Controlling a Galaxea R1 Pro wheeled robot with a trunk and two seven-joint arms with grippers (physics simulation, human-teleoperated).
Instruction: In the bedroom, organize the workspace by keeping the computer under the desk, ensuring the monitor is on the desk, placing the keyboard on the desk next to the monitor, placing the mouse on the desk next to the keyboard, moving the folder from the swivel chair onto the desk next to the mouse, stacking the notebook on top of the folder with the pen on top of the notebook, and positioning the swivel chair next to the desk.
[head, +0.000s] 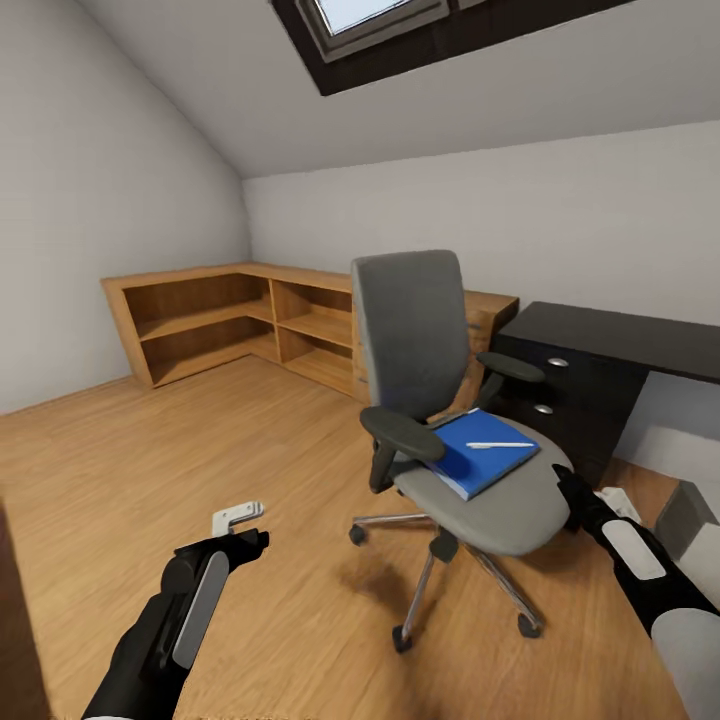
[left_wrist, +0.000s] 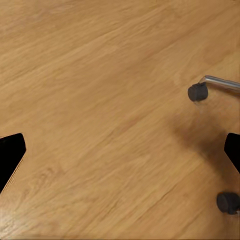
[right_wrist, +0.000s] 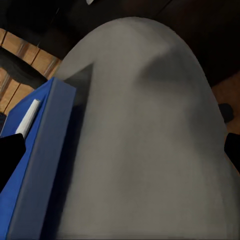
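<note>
Just beside right claw (head: 578, 497): folder (head: 480, 452) on swivel chair (head: 490, 505).

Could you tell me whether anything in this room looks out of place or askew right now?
Yes: the blue folder lies on the swivel chair seat rather than on the desk, skewed so a corner pokes under the armrest, with the pen resting loose on top. The chair stands turned away from the desk.

Matt grey cloth swivel chair (head: 470, 400), glossy wood floor (head: 200, 470)
</note>
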